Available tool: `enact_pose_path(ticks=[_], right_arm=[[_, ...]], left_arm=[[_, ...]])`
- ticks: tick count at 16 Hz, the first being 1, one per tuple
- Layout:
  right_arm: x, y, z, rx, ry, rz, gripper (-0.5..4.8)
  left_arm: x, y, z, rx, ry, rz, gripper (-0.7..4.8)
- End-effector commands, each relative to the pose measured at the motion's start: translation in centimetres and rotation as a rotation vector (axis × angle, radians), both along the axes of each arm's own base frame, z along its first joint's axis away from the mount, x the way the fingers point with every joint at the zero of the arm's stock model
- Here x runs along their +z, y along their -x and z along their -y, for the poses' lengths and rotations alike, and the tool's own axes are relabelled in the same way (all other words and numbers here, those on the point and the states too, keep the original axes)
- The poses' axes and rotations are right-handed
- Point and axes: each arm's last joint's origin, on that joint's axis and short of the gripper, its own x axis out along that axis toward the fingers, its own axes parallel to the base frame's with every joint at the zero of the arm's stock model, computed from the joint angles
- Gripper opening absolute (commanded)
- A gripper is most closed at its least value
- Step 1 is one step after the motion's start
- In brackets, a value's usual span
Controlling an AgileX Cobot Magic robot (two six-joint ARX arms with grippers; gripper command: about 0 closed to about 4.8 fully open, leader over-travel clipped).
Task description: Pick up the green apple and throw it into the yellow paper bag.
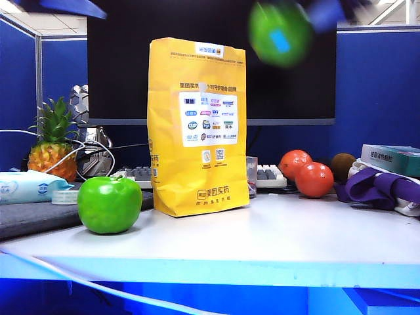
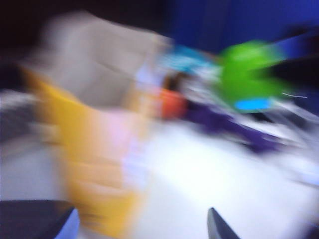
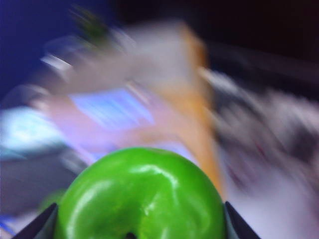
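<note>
Upright on the table [image 1: 275, 239] stands the yellow paper bag [image 1: 197, 125]. Above its top corner, the right gripper [image 3: 139, 226] grasps the green apple [image 1: 280, 34]. Beside the bag, the left gripper [image 2: 142, 224] hangs released, empty.

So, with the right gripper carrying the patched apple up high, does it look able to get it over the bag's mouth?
Probably yes. The right gripper holds the green apple above and beside the yellow paper bag, whose top looks open, with nothing between them.
</note>
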Motion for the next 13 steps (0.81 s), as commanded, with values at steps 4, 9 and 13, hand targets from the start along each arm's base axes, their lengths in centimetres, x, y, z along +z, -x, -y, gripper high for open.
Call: enact_pose_path(ticks=[4, 9, 13], right_arm=[[6.0, -2.8, -3.9, 0.219, -0.08, 0.145, 1.07], [5.8, -8.8, -6.2, 0.242, -0.082, 0.13, 1.07], [5.0, -10.9, -7.1, 0.245, -0.085, 0.104, 1.42]], left_arm=[[1.0, -0.1, -0.2, 0.07, -0.085, 0.129, 3.43], [0.9, -0.1, -0.1, 0.031, -0.079, 0.126, 3.43], [0.9, 0.0, -0.2, 0.03, -0.081, 0.12, 3.43]])
